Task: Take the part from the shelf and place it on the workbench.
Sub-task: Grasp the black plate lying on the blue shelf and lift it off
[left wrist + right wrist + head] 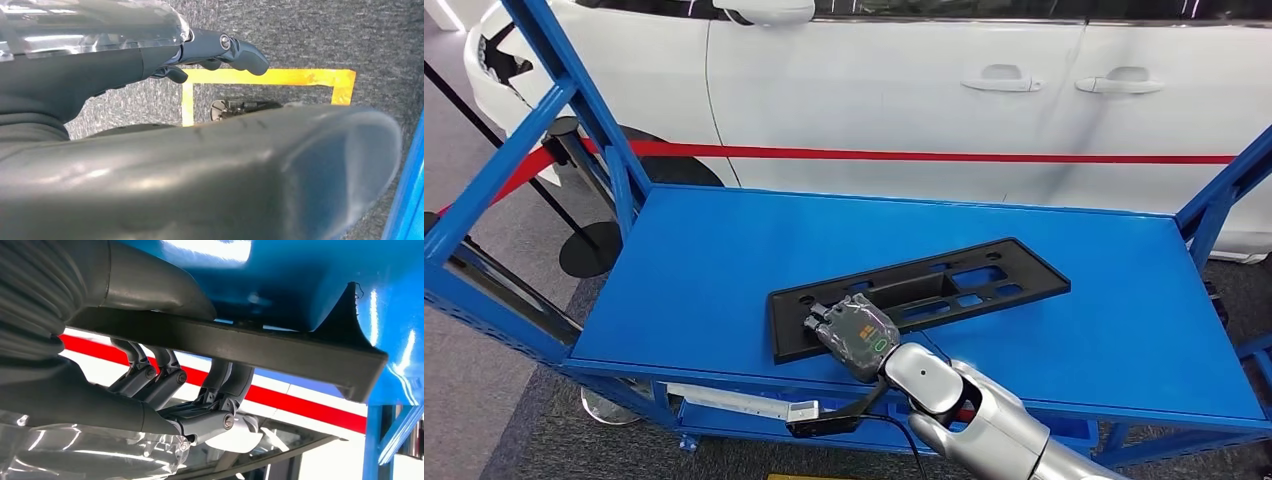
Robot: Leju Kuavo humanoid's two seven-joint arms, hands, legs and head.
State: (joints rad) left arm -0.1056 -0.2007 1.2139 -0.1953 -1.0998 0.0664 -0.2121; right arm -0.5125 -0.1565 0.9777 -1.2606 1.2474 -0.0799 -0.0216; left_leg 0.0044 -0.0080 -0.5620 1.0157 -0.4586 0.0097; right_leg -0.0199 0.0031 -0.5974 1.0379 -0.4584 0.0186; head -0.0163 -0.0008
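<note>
Head view: a flat black plastic part (pixel 919 293), a long plate pierced by rectangular cut-outs, is held just above the smooth blue metal workbench (pixel 724 260). Its long axis runs from near left to far right. The right hand (pixel 852 335) holds the part's near-left end, on a silver arm rising from the near edge.

Left wrist view: the left hand (pixel 220 50) hangs over speckled grey carpet (pixel 300 35) with yellow tape (pixel 270 76), fingers loosely curled, holding nothing.

Right wrist view: thumb (pixel 150 285) and dark fingers (pixel 165 380) clamp the part's edge (pixel 260 347).
</note>
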